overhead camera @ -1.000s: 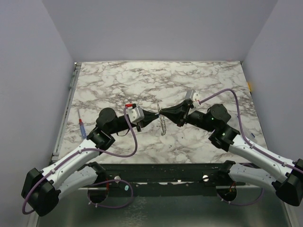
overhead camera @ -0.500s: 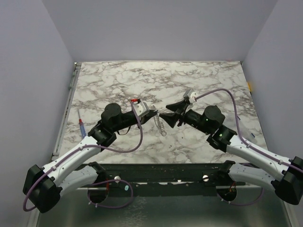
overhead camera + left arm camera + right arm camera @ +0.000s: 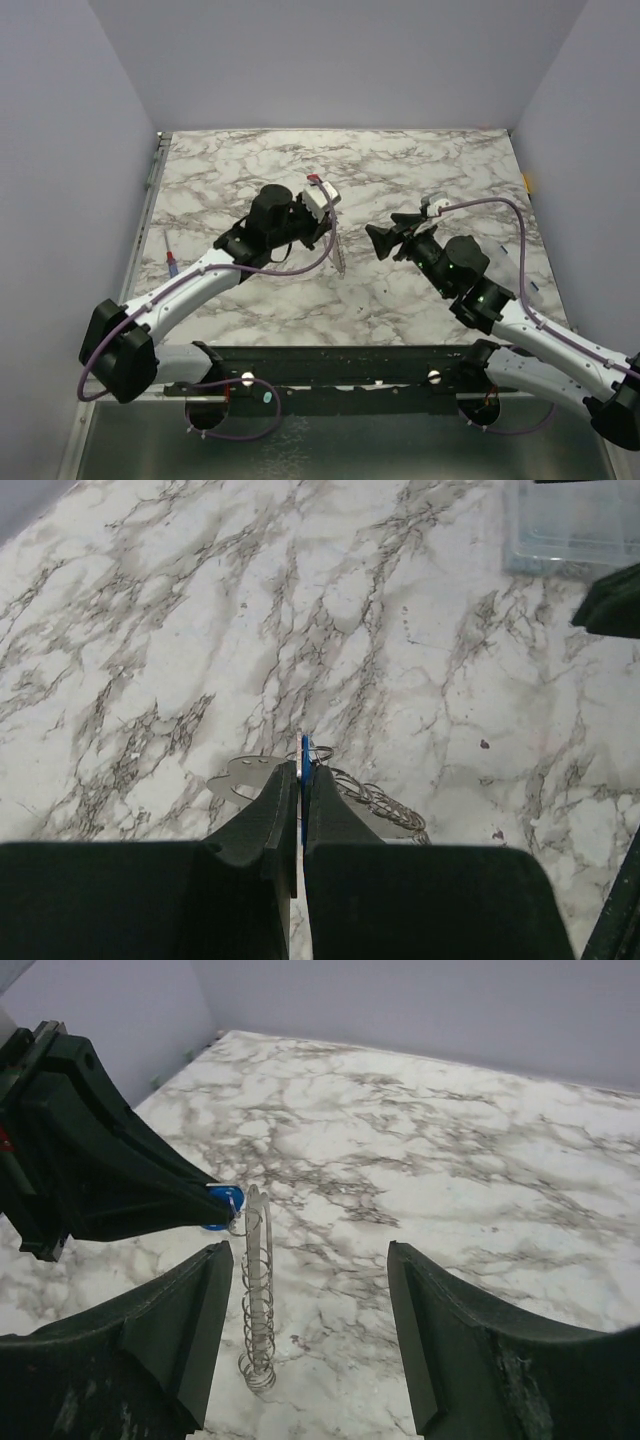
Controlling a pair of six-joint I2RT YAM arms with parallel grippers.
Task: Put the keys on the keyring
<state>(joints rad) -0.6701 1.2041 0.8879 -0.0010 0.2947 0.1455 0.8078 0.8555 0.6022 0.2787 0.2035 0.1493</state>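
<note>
Keys (image 3: pixel 304 748) hang pinched by the blue head in the clamped left gripper (image 3: pixel 302 780), keyring (image 3: pixel 257 1290) dangling upright below; right gripper (image 3: pixel 310 1255), spread wide and empty, faces it, just apart

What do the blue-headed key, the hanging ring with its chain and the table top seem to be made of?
The key: glossy bright blue head, likely plastic or paint over metal. The ring with chain: thin, pale, glinting wire loops, probably steel. The table top: white with grey veins, so marble or a marble-look print; the look leaves it open.
</note>
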